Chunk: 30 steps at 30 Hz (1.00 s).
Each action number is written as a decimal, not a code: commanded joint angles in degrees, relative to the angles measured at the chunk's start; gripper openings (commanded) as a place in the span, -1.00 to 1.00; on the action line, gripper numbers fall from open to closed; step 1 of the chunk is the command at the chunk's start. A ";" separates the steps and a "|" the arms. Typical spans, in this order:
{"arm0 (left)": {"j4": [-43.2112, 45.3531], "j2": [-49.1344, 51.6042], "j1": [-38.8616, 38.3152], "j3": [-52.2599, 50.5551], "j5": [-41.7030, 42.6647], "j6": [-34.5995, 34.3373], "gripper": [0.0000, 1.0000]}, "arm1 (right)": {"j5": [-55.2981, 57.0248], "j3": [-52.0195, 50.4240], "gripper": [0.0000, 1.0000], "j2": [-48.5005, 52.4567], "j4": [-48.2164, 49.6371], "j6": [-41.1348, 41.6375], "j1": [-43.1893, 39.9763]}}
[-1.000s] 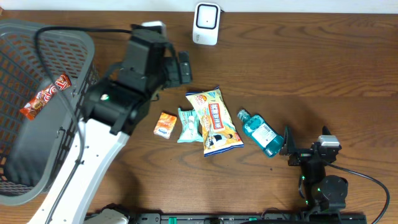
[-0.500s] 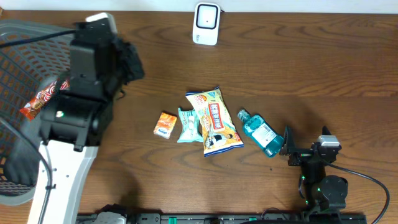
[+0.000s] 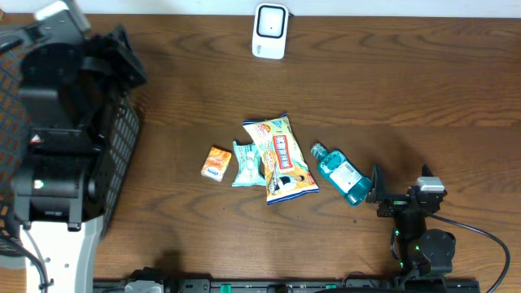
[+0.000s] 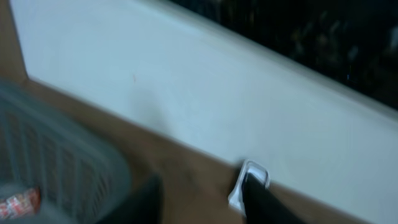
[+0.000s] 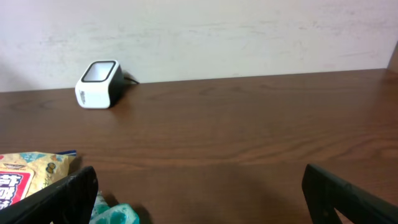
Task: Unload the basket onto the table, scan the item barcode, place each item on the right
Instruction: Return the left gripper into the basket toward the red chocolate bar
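The white scanner (image 3: 270,30) stands at the table's back edge and also shows far off as the scanner (image 5: 98,84) in the right wrist view. Mid-table lie an orange box (image 3: 216,163), a teal packet (image 3: 244,163), a yellow snack bag (image 3: 281,157) and a blue bottle (image 3: 340,174). My left gripper (image 3: 134,61) hangs over the grey basket's (image 3: 122,146) right rim. In its blurred wrist view the left gripper (image 4: 205,205) has its fingers apart and nothing between them. My right gripper (image 3: 401,184) rests open just right of the bottle.
A red snack packet (image 4: 18,203) lies inside the basket (image 4: 74,162). In the right wrist view the bottle's teal cap (image 5: 115,214) and a corner of the snack bag (image 5: 28,177) sit by the left finger. A pale wall runs behind the table.
My left arm has swung left from beside the scanner to above the basket, and its jaws stand narrower than before. The right arm and the items on the table have not moved.
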 commanded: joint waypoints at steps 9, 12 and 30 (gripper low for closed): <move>-1.38 4.85 15.89 1.07 -14.32 -4.70 0.54 | -0.13 -0.09 0.98 -0.02 -0.20 -0.52 -0.15; -7.65 9.07 21.92 1.05 -14.21 -14.27 0.54 | -0.13 -0.09 0.99 -0.02 -0.20 -0.52 -0.15; -16.09 38.34 29.66 1.05 -12.07 -49.13 0.96 | -0.13 -0.09 0.99 -0.02 -0.20 -0.52 -0.15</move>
